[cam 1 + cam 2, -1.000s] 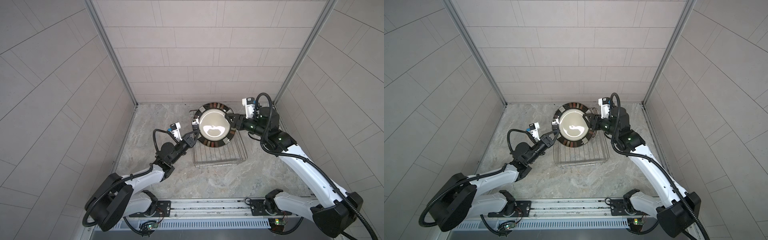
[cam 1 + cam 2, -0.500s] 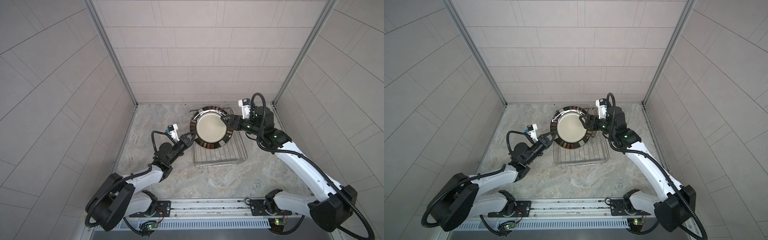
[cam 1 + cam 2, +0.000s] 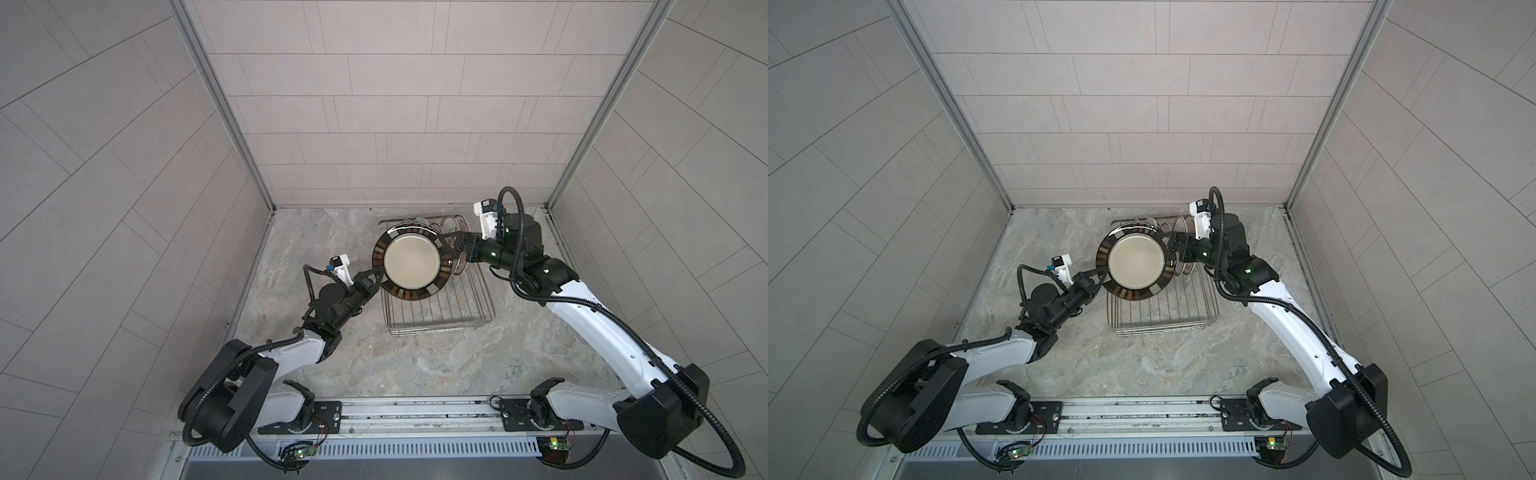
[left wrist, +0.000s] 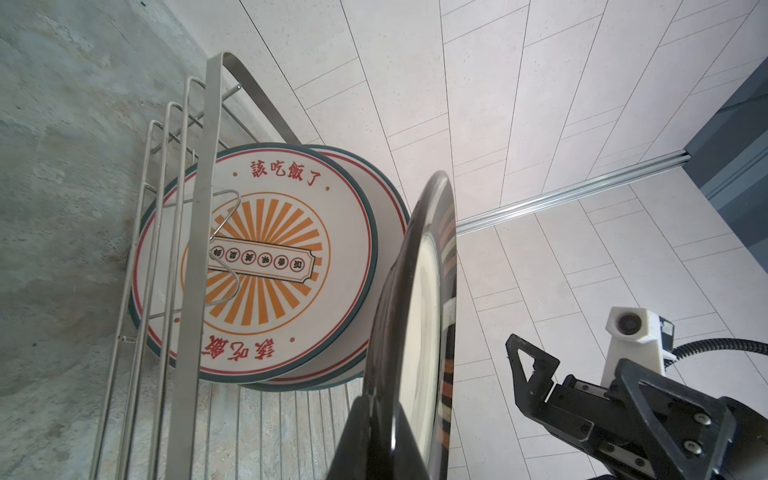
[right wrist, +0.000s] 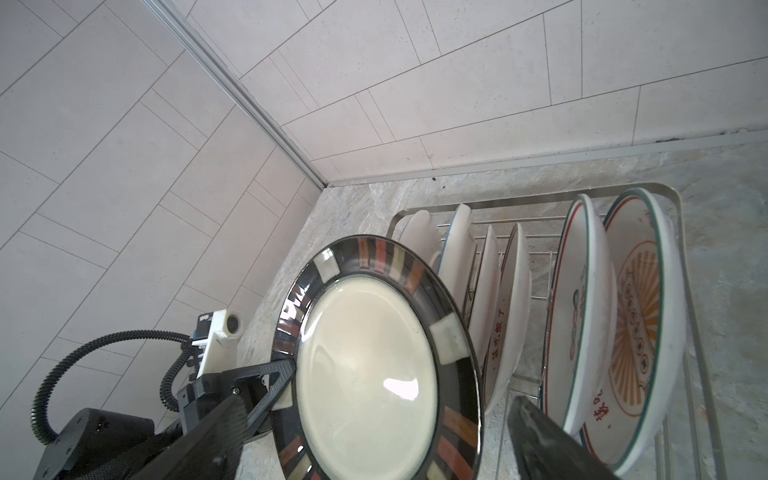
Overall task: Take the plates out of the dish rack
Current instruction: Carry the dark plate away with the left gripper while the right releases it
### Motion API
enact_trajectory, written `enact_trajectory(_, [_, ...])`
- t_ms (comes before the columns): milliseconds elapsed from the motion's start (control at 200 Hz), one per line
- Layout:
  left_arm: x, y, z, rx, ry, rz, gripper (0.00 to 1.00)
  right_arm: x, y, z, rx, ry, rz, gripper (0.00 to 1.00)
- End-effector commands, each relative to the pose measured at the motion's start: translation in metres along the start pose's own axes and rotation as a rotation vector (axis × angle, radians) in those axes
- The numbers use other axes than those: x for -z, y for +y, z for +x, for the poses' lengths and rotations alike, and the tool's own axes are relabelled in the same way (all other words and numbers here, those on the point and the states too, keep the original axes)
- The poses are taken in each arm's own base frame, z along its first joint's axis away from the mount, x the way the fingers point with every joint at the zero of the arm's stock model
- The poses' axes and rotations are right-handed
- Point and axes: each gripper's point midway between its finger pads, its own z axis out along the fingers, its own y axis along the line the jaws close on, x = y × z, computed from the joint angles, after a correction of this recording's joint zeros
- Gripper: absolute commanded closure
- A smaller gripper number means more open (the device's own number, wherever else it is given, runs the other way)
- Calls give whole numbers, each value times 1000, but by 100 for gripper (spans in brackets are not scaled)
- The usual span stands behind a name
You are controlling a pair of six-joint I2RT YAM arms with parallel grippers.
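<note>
A brown-rimmed plate [image 3: 411, 259] [image 3: 1134, 260] with a beige centre hangs above the dish rack [image 3: 440, 326] [image 3: 1163, 328], face up toward the top cameras. My left gripper [image 3: 376, 277] [image 3: 1100, 277] [image 4: 384, 419] is shut on its left rim; the left wrist view shows the plate [image 4: 419, 311] edge-on between the fingers. My right gripper [image 3: 452, 248] [image 3: 1173, 245] [image 5: 380, 415] stands wide open at the right rim, holding nothing, with a gap to the plate [image 5: 365, 365]. Several white plates [image 5: 582, 316] [image 4: 266, 266] stand upright in the rack's back row [image 5: 681, 232].
The rack's front half [image 3: 436, 307] is bare wire. Marble floor [image 3: 415, 365] spreads around it, tiled walls close in on three sides, and a metal rail [image 3: 415, 409] runs along the front.
The right gripper opened and let go of the brown-rimmed plate. The plate, held by the left gripper alone, shifted slightly leftward.
</note>
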Motion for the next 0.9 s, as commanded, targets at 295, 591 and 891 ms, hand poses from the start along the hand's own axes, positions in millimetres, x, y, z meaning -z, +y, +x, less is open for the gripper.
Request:
enact_trajectory(295, [39,-66,-58,1,-189,194,100,-1,22,1,242,-15,103,0])
enact_trajectory(591, [73,-58,-96,-8,-317,110,100,-19,67,20,424,25,15,0])
enact_trajectory(891, [108,-34,-137,26,-464,20,100,-46,106,47,525,103,-56,1])
